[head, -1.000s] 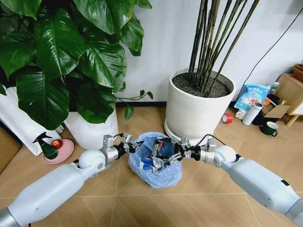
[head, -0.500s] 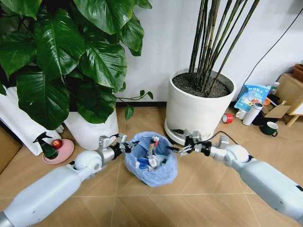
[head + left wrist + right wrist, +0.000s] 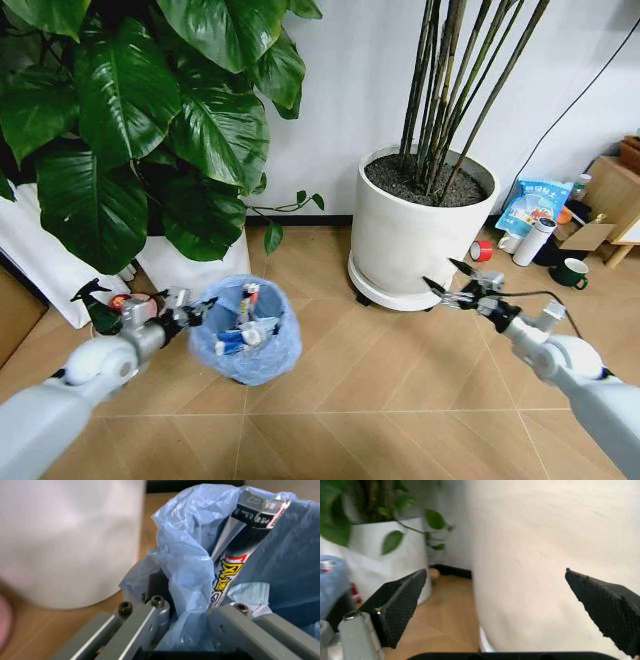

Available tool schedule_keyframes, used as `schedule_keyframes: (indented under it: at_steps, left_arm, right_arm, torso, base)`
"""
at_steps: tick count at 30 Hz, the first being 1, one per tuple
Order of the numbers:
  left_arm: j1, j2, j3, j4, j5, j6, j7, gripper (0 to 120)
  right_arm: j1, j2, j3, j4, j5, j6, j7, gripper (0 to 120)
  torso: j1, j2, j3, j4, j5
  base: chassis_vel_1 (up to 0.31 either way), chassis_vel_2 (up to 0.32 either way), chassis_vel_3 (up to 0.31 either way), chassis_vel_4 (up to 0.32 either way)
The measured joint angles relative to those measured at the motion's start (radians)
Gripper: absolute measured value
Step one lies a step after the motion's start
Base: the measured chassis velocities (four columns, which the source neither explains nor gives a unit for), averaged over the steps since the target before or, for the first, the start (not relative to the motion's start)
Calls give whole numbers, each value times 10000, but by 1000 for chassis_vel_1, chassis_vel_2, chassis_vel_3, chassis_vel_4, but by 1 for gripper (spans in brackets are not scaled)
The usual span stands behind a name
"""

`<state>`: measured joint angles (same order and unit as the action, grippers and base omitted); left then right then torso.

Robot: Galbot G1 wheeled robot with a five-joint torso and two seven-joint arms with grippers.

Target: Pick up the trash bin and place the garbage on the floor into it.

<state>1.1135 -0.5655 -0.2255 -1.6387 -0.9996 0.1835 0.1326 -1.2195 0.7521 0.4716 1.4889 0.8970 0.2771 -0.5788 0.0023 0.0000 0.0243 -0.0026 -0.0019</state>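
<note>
The trash bin (image 3: 247, 350), a small black bin lined with a puffy light-blue bag (image 3: 185, 566), stands on the floor (image 3: 380, 400) left of centre. My left gripper (image 3: 188, 311) is shut on its near-left rim; in the left wrist view the gripper (image 3: 192, 611) pinches the bag's edge between its grey fingers (image 3: 145, 618). Garbage (image 3: 246, 322) fills the bin, including a black printed wrapper (image 3: 231, 570) that stands upright. My right gripper (image 3: 452, 287) hangs open and holds nothing, close in front of the big white pot. Its black pads (image 3: 400, 603) are spread wide.
A large white pot (image 3: 410, 235) with tall stalks stands at centre right. A second white pot (image 3: 195, 278) with a leafy plant is behind the bin. A green spray bottle (image 3: 96, 310) stands at far left. A white flask (image 3: 533, 240), dark mug (image 3: 572, 271) and blue-white packet (image 3: 530, 205) sit at right.
My left arm has swung left, taking the bin with it. My right gripper has pulled out of the bin and moved right toward the big white pot, open.
</note>
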Motion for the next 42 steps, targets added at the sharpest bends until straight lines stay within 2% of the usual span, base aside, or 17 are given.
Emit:
schedule_keyframes:
  at_steps: [2,3,6,10,12,13,15,17,18,21,22,26,42]
  left_arm:
    - [517,3,-704,69,58,-47,5,0]
    - [517,3,-704,69,58,-47,5,0]
    - [1293,-37,-1569,65,119,-107,38,0]
    - [1391,-137,-1727,173,153,-134,67,0]
    - [1221,-291,-1760,383,156,-191,97,0]
    - [1221,-291,-1760,383,156,-191,97,0]
    - [1270,-395,-1968,459,168,-248,144,0]
    - [1757,-485,-2554,365,170,-270,161,0]
    - [1757,-485,-2554,365,170,-270,161,0]
    - [2725,-617,-3646,113,159,-272,181,0]
    - [2725,-617,-3646,113,159,-272,181,0]
    - [3398,-642,-4457,-89,154,-302,259,0]
    - [3538,-795,-4512,-453,264,-279,176,0]
  right_arm:
    - [-581,128,596,253,-56,-78,263,100]
    - [-581,128,596,253,-56,-78,263,100]
    - [-1475,454,1610,697,-97,-37,1025,100]
    - [-2115,811,2449,963,-246,239,1382,100]
    - [-3173,1368,3757,1533,-466,336,1566,100]
    - [-3173,1368,3757,1533,-466,336,1566,100]
    - [-3846,1972,4459,1926,-576,437,1598,100]
    - [-4183,2587,4837,2214,-742,532,1623,100]
    - [-4183,2587,4837,2214,-742,532,1623,100]
    - [-4568,3855,5129,2401,-1118,729,1424,100]
    - [-4568,3855,5129,2401,-1118,729,1424,100]
    - [-4678,4805,5310,2406,-1512,927,1220,100]
    - [-4798,4986,5329,2352,-1634,1156,623,100]
  torso:
    - [0,0,-1,-3,-1]
    - [0,0,-1,-3,-1]
    - [0,1,0,5,0]
    - [0,0,0,8,0]
    - [0,1,0,1,-4]
    - [0,1,0,1,-4]
    - [1,0,1,-15,-8]
    - [1,1,0,-9,-1]
    - [1,1,0,-9,-1]
    - [0,1,0,4,5]
    - [0,1,0,4,5]
    - [0,1,0,6,-1]
    - [1,0,1,0,2]
  base:
    - [0,0,0,0]
    - [0,0,0,0]
    - [0,0,0,0]
    - [0,0,0,0]
    - [0,0,0,0]
    - [0,0,0,0]
    - [0,0,0,0]
    - [0,0,0,0]
    - [0,0,0,0]
    - [0,0,0,0]
    - [0,0,0,0]
    - [0,0,0,0]
    - [0,0,0,0]
